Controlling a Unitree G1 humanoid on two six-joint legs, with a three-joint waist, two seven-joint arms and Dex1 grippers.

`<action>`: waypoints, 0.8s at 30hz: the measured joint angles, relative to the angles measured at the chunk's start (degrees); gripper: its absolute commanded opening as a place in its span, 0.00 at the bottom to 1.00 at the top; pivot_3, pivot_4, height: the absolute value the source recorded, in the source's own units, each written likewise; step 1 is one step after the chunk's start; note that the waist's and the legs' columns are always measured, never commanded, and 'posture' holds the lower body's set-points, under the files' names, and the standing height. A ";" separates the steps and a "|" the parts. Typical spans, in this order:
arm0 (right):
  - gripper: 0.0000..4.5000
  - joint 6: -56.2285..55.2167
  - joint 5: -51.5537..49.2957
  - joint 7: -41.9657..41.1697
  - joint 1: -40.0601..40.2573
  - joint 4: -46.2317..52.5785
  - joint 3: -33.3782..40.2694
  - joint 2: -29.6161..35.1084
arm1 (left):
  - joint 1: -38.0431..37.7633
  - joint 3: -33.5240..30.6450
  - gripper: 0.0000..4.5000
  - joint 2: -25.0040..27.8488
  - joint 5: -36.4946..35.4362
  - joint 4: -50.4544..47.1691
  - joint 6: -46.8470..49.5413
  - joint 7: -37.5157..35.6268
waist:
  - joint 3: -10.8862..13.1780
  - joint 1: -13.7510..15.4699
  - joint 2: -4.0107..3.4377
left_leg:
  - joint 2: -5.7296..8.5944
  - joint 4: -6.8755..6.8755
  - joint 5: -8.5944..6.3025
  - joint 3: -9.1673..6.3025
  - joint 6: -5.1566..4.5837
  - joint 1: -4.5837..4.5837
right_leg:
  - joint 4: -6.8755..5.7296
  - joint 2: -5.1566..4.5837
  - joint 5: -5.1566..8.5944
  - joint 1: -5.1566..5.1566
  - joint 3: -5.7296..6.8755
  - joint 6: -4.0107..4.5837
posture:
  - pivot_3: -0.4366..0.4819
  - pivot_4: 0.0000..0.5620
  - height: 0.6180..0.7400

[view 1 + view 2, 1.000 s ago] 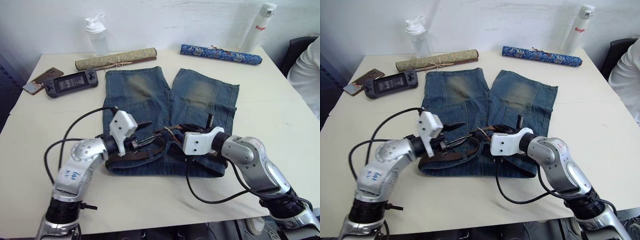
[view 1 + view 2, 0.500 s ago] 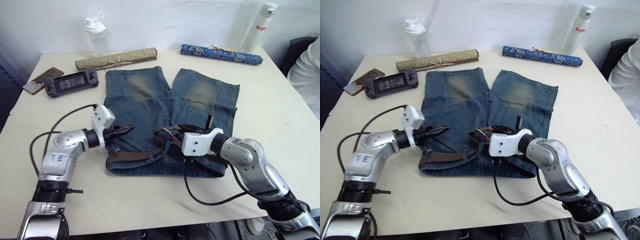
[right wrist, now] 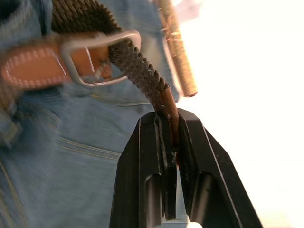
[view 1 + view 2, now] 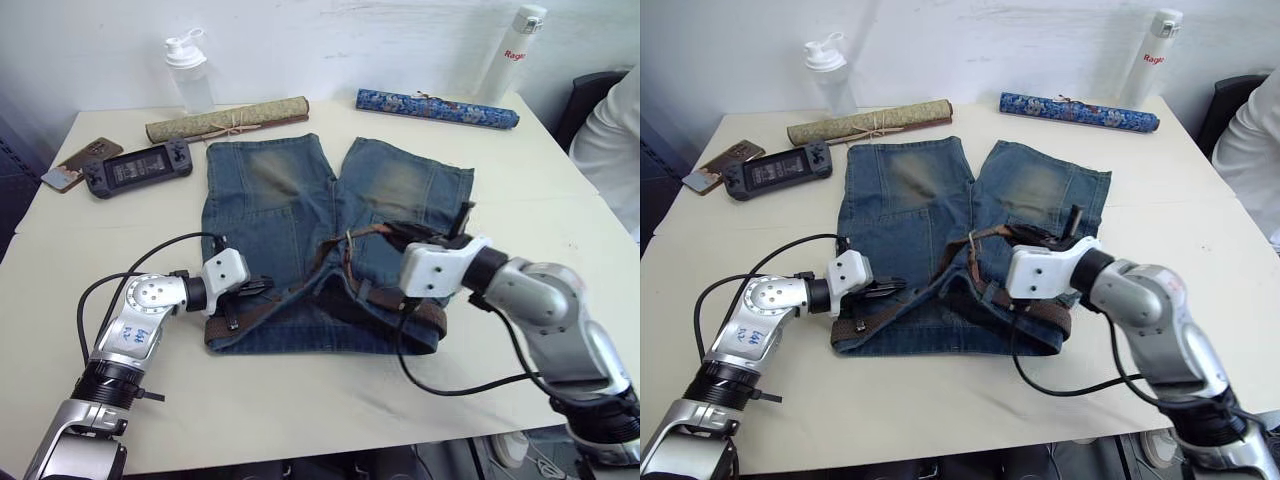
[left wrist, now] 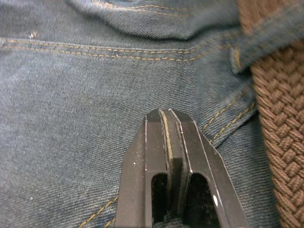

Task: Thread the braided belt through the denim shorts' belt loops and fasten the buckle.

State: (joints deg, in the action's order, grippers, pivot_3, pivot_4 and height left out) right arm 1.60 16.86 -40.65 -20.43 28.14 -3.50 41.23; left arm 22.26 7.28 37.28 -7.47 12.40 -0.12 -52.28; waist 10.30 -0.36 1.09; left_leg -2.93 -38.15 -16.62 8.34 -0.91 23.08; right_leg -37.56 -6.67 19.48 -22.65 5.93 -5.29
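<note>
Two grippers work over the denim shorts (image 4: pixel 300 210) spread on the counter (image 4: pixel 560 230). Right gripper (image 3: pixel 170 124): fingers clamped on the braided belt (image 3: pixel 137 66) tip, drawn through the buckle (image 3: pixel 97 57). Left gripper (image 5: pixel 166 118): fingers closed, empty, on the waistband beside a belt loop (image 5: pixel 266 40).

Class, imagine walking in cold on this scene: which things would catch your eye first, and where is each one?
The denim shorts lie flat mid-table, legs pointing away from the robot. At their waistband the braided belt bunches in a loop, and the right claw pinches its tip, which passes through the buckle. The left claw, shut, rests on the denim beside the belt at the shorts' left edge.
</note>
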 measured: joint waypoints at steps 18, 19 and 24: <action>0.00 -3.98 -6.62 -0.77 -1.77 -3.98 4.06 6.17 | -0.24 1.07 0.01 -0.15 0.96 0.16 -3.41 1.03 | -0.04 0.14 -0.08 | 0.01 -0.03 0.00 0.01 -0.02 -0.01 | 0.00 -0.05 0.00 0.02 0.00 0.00 | 0.48 0.27 0.82; 0.00 -3.84 -6.80 -0.63 -1.95 -3.74 4.06 5.75 | -0.20 1.06 0.01 -0.15 0.97 0.25 -3.66 1.14 | -0.05 0.16 -0.09 | 0.01 -0.04 0.00 0.01 -0.02 -0.01 | 0.00 -0.05 0.00 0.02 0.00 0.00 | 0.48 0.27 0.82; 0.00 -1.31 -9.01 -0.69 -2.25 -1.12 3.64 3.00 | 0.24 0.69 0.01 -0.64 0.83 0.94 -3.39 1.66 | -0.13 0.23 -0.23 | 0.02 -0.06 0.00 0.01 -0.02 -0.01 | -0.01 -0.05 0.00 0.02 0.00 0.00 | 0.48 0.27 0.82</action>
State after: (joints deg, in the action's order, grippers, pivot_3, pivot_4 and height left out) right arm 0.29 7.85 -41.34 -22.68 27.02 0.14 44.23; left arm 22.50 7.97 36.64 -6.64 13.34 -3.51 -50.62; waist 10.16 -0.13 0.86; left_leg -2.91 -38.21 -16.62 8.35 -0.93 23.06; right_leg -37.57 -6.72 19.48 -22.63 5.93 -5.29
